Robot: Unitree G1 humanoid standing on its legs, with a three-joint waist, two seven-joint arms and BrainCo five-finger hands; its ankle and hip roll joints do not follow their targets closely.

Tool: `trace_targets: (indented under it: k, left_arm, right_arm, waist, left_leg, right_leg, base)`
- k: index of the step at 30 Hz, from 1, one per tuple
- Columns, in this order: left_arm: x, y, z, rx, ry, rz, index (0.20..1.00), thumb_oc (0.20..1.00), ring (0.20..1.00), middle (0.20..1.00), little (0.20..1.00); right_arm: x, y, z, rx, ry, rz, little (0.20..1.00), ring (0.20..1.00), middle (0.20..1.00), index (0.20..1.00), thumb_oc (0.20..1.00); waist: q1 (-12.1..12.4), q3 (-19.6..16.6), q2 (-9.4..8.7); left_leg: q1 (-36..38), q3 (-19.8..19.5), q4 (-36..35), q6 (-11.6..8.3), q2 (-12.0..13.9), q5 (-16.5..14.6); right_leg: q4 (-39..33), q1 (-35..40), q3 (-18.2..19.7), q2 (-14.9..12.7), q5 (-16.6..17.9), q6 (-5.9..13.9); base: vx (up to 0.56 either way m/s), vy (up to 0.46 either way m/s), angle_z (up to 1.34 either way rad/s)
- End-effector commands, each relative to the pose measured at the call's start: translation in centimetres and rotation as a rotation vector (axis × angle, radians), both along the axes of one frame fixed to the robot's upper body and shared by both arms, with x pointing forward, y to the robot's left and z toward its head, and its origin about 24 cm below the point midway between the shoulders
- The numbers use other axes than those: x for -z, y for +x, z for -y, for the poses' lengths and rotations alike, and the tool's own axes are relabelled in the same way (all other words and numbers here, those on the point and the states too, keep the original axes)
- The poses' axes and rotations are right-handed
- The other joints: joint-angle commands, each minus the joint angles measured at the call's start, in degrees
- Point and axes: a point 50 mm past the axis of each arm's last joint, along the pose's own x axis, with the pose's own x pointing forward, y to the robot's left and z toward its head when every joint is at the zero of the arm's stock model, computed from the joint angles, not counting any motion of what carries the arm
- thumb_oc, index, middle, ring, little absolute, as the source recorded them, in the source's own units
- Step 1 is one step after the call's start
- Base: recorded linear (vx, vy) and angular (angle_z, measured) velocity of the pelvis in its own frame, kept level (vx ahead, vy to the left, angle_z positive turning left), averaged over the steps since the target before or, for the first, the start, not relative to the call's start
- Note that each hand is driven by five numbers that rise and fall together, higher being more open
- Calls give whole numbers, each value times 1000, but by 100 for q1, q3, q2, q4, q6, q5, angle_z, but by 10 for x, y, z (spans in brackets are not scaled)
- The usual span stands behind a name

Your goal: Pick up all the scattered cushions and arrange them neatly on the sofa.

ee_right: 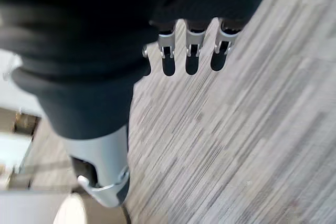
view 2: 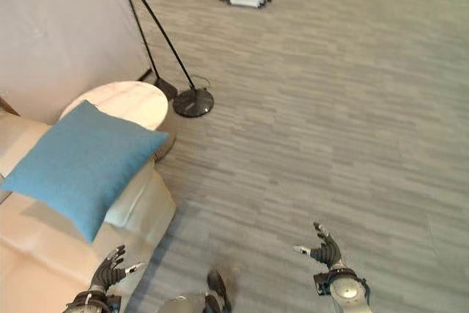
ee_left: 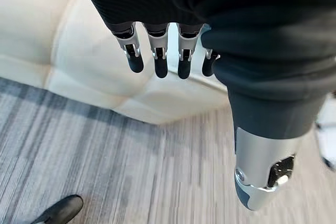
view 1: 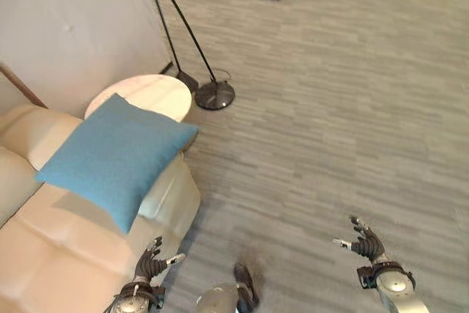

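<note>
- While both our left hand (view 1: 149,260) and right hand (view 1: 366,242) hang relaxed, fingers spread and empty, the blue cushion (view 1: 113,156) lies tilted on the sofa (view 1: 66,247) by its armrest.
- We judge the cushion needs squaring against the backrest, using both palms.

Head stereo pair: high, looking steeply down; both eyes share the cream sofa (view 1: 66,247) at 8 o'clock, the round side table (view 1: 146,94) at 10 and the grey floor (view 2: 330,108) from 12 to 4.
Left wrist camera: very close, looking past the fingers at sofa edge and floor.
Right wrist camera: very close, facing floor.
</note>
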Motion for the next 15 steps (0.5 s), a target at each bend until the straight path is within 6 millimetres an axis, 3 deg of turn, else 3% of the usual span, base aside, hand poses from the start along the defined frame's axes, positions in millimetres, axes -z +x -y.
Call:
trace_targets:
  k: [1,2,3,4,6,7,8,9,10,13,14,15]
  left_arm:
    - [-28,32,-8,31,58,159,1000,1000,1000,1000,1000]
    - [-28,31,-8,28,55,160,1000,1000,1000,1000,1000]
    - [-27,31,-7,28,53,161,1000,1000,1000,1000,1000]
    - [-27,31,-7,28,53,161,1000,1000,1000,1000,1000]
    - [-25,34,-1,40,39,162,1000,1000,1000,1000,1000]
    - [-25,34,-1,40,39,163,1000,1000,1000,1000,1000]
    - [-25,35,-3,41,65,151,1000,1000,1000,1000,1000]
    - [-28,41,-1,61,62,179,1000,1000,1000,1000,1000]
    - [-28,41,-1,61,63,179,1000,1000,1000,1000,1000]
    - [-25,42,4,52,25,179,1000,1000,1000,1000,1000]
    - [-18,34,6,52,2,142,1000,1000,1000,1000,1000]
    - [-17,32,5,54,3,132,1000,1000,1000,1000,1000]
  right_arm:
    - [-23,36,2,-12,-11,145,1000,1000,1000,1000,1000]
    - [-23,35,1,-14,-4,142,1000,1000,1000,1000,1000]
    - [-24,35,2,-19,-2,147,1000,1000,1000,1000,1000]
    - [-24,35,2,-19,-3,147,1000,1000,1000,1000,1000]
    - [-24,35,4,-10,2,145,1000,1000,1000,1000,1000]
    - [-24,35,4,-10,2,145,1000,1000,1000,1000,1000]
    - [-24,33,9,6,-23,136,1000,1000,1000,1000,1000]
    - [-21,30,12,15,-8,127,1000,1000,1000,1000,1000]
    - [-21,30,12,15,-7,128,1000,1000,1000,1000,1000]
    - [-18,27,16,39,1,114,1000,1000,1000,1000,1000]
    - [-16,24,25,66,-4,97,1000,1000,1000,1000,1000]
    - [-17,23,27,70,-11,95,1000,1000,1000,1000,1000]
  waist:
    - [169,510,115]
    - [100,550,151]
    - [-71,677,347]
    - [-86,688,349]
    - [-415,827,326]
    - [-421,827,331]
    - [-543,855,288]
    - [-580,851,179]
    - [-587,846,171]
    - [-612,796,158]
    - [-599,736,117]
    - [-580,726,101]
  left_leg:
    - [130,-693,-19,-835,350,-100]
    - [298,-829,-71,-835,314,-154]
    - [681,-1124,-275,-878,387,-109]
    - [695,-1138,-278,-880,384,-110]
    - [1204,-1698,-345,-1038,248,-343]
    - [1201,-1704,-349,-1039,252,-334]
    - [1348,-1890,-429,-1099,211,-406]
    - [1320,-1989,-181,-1248,254,-597]
    - [1304,-1994,-177,-1247,247,-586]
    - [1043,-2036,583,-1464,425,-390]
    - [735,-1464,925,-1509,849,-214]
    - [625,-1264,877,-1506,977,-175]
  right_leg:
    - [-2029,269,1181,-542,1119,458]
    - [-2062,87,1260,-463,922,405]
    - [-2414,-632,1287,-70,497,146]
    - [-2413,-612,1273,-75,488,145]
    - [-3928,-1044,1853,408,591,263]
    - [-3965,-1029,1844,412,617,261]
    - [-4523,-1053,2171,576,748,386]
    - [-4675,-799,2399,548,747,439]
    - [-4690,-804,2395,540,762,440]
    - [-4405,-765,2129,456,762,272]
    - [-4752,-305,1727,299,654,171]
    - [-4806,-207,1617,254,612,156]
  base:
    - [464,67,119]
    - [542,-19,142]
    - [365,-43,136]
    - [573,-151,121]
    - [500,-182,108]
    - [370,-158,165]
    - [401,-208,150]
    - [398,-209,129]
    - [303,-212,131]
    - [315,-254,190]
    - [362,-226,156]
    - [266,-157,147]
